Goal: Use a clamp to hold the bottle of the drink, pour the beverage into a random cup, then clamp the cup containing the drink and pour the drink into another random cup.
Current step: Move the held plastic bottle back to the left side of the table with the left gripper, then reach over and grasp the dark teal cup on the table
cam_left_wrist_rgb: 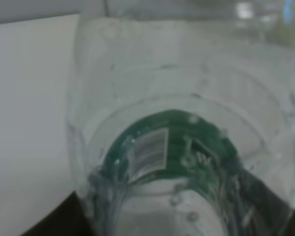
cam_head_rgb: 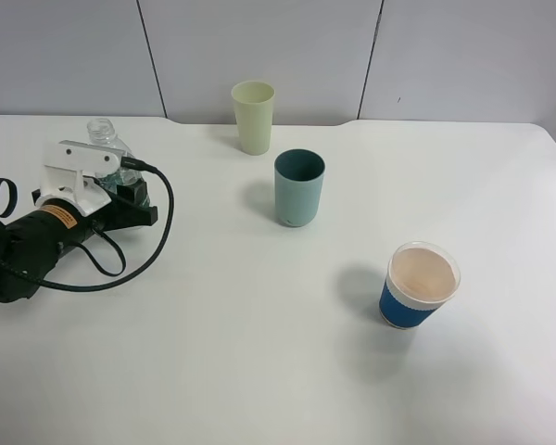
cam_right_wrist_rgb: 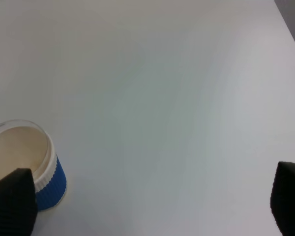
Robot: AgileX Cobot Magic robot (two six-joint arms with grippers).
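The clear bottle stands upright near the table's left edge, uncapped, its neck showing above the white bracket. My left gripper is shut on its lower body. In the left wrist view the bottle fills the picture, with the green label close up. I cannot make out the level of the beverage inside. The teal cup stands mid-table and the pale yellow-green cup behind it, both upright and away from the gripper. My right gripper is open over bare table, holding nothing, and it is out of the exterior view.
A blue paper cup with a white rim stands at the right front, and it appears beside one right finger as the paper cup. A black cable loops from the left arm over the table.
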